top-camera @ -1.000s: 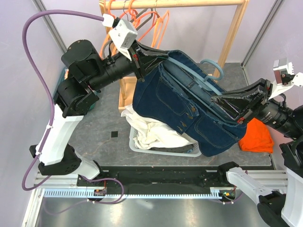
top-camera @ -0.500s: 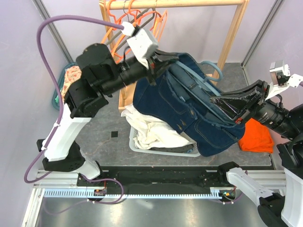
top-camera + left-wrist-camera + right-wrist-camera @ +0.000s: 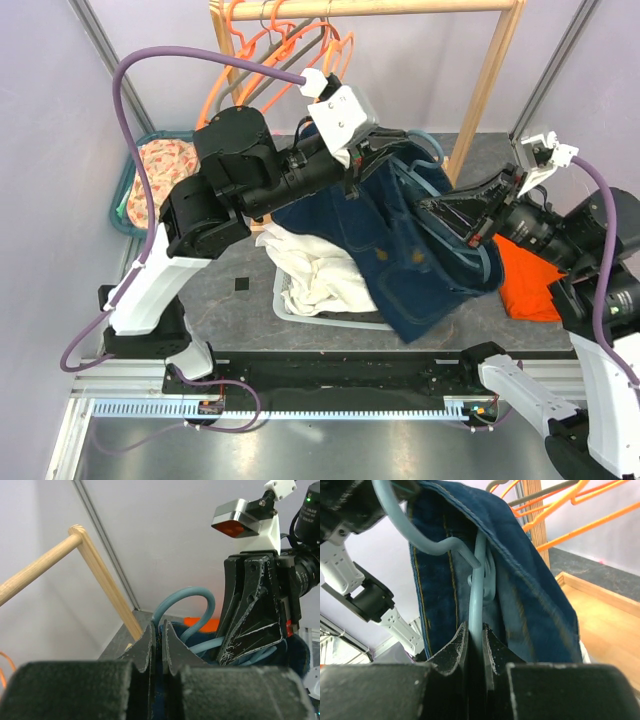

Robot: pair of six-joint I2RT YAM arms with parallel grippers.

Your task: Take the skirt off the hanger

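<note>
L arm's fingers are pinched almost together on the top edge of the dark blue denim skirt. Only a sliver of gap shows, w/ blue cloth in it. R arm's fingers are narrow too, clamped on the straight stem of the light blue plastic hanger, a smooth round tube.

The skirt is up in the air btwn the two arms, on the hanger. It's heavy twill w/ pale contrast stitching and patch pockets. It folds over the tube and sags down to the right end of the white slatted plastic basket, which is stuffed w/ crumpled white cloth. The hanger's hook curls up on the far side of the waistband, and blue loops of the tube show thru the opening by the R fingers.

Room is tight on the far side. The pale wooden rack post slants just beyond the hook. The orange wire hangers hang on the rail behind the L wrist.

A crumpled orange cloth lies on the grey speckled surface under the R arm, just beside the skirt's right edge. A teal basket w/ patterned fabric sits at far left, well apart. There's bare surface to the near left of the white basket.
</note>
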